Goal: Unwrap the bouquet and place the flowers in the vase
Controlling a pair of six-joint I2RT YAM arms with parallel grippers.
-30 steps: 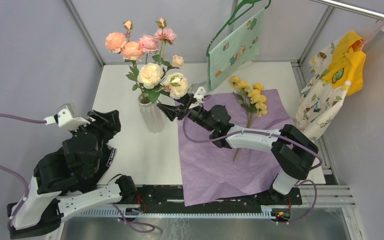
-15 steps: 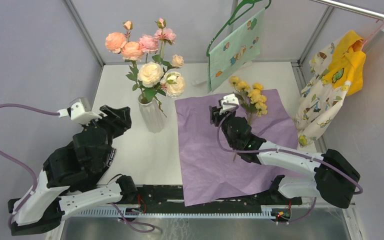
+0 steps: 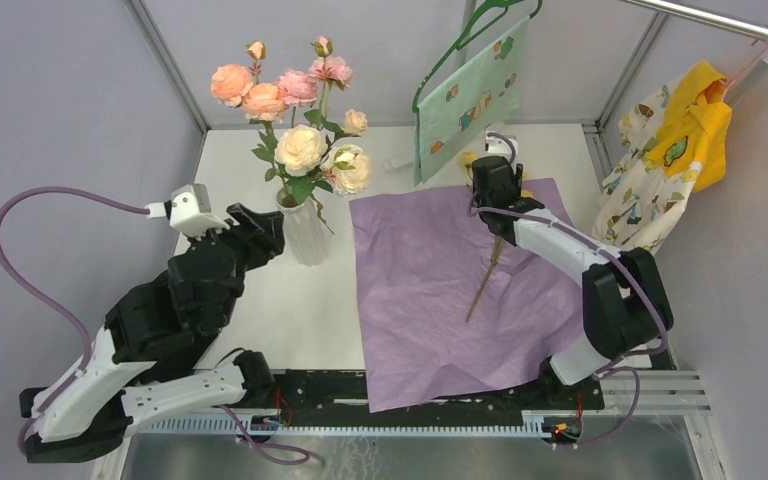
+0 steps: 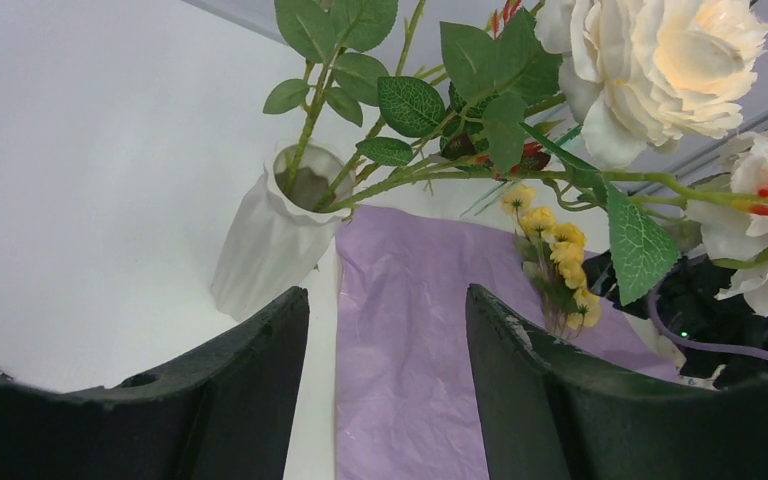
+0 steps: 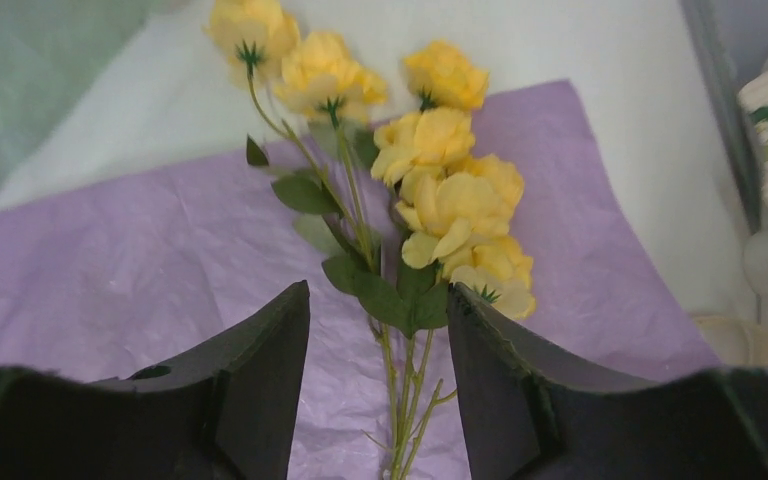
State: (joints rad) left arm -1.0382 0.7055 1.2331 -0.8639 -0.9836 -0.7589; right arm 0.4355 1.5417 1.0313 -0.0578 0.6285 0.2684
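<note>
Top view: vase [image 3: 303,232] with flowers [image 3: 302,148] is standing on white table [image 3: 260,310], just off the purple paper's [image 3: 430,300] left edge. Left wrist: your left gripper [image 4: 388,340] is hanging open, empty. Right wrist: your right gripper [image 5: 378,350] is gaping over the yellow spray [image 5: 450,190]

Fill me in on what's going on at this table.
The wrapping is already off: the purple paper lies spread flat on the table. Pink, peach and cream roses stand in the white vase. One yellow spray lies on the paper, not yet in the vase. The right gripper hovers over it with jaws open, gripping nothing. The left gripper is open and empty, close beside the vase.
</note>
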